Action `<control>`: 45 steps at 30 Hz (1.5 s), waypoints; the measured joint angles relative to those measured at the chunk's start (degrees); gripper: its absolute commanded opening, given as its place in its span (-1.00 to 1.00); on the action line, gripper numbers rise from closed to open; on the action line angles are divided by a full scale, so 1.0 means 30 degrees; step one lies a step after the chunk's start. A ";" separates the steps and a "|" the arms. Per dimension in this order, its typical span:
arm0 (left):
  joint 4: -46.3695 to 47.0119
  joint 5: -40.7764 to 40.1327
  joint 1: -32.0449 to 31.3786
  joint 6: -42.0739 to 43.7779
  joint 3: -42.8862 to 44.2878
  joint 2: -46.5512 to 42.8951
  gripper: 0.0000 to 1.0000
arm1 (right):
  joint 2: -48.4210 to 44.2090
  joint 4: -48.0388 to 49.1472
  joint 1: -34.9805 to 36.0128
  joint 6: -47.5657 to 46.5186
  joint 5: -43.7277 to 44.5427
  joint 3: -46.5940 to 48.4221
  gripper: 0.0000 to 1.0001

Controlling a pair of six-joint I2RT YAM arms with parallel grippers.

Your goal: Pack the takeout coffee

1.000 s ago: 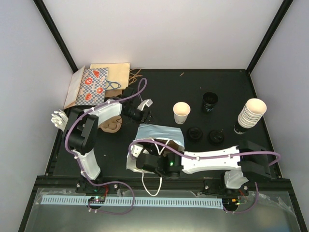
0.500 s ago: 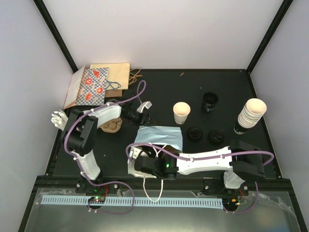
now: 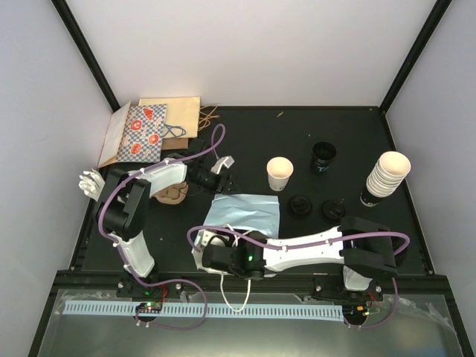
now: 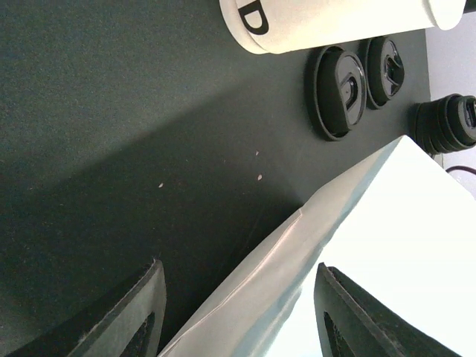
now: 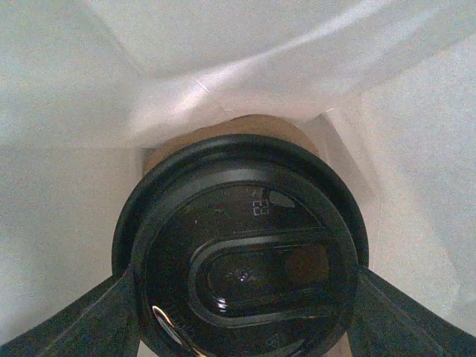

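Left wrist: black "D" on cream cup (image 4: 335,21).

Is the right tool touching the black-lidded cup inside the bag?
Touching: in the right wrist view, the right tool has both fingers pressed against the cup lid.

Centre of table (image 3: 349,126): paper bag (image 3: 249,210) lying flat, mouth toward near edge. Inside bag, at mouth end: lidded cup (image 5: 242,223), between fingers of right gripper (image 5: 245,275), touched on both sides. At bag's far left corner: left gripper (image 4: 239,268), bag edge between its spread fingers, not pinched. Just behind bag: open cup (image 3: 280,172), upright. Right of bag: two loose lids (image 3: 300,205), side by side, flat on table. Behind those: black cup. Far right: stack of cups (image 3: 387,175). Left of bag: cup carrier (image 3: 169,195), partly under left arm. Far left corner: spare bags (image 3: 141,134), flat, overlapping.
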 measured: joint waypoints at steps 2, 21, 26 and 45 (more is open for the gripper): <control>0.0044 -0.0029 0.0000 0.0000 0.0000 -0.0022 0.13 | 0.0219 -0.0146 0.0022 0.0000 0.0211 0.0182 -0.41; 0.0211 -0.0233 -0.0029 -0.0182 0.0007 -0.0073 0.06 | 0.2120 -0.1938 0.0117 -0.0146 0.1392 0.2222 -0.42; 0.0219 -0.0262 -0.0109 -0.0284 0.0051 -0.0073 0.05 | 0.2499 -0.2368 0.0153 -0.0342 0.1574 0.2659 -0.42; -0.0087 -0.1260 -0.0612 -0.0481 0.0124 -0.0073 0.05 | 0.0117 -0.2412 -0.1173 -0.0335 -0.2404 0.1909 -0.42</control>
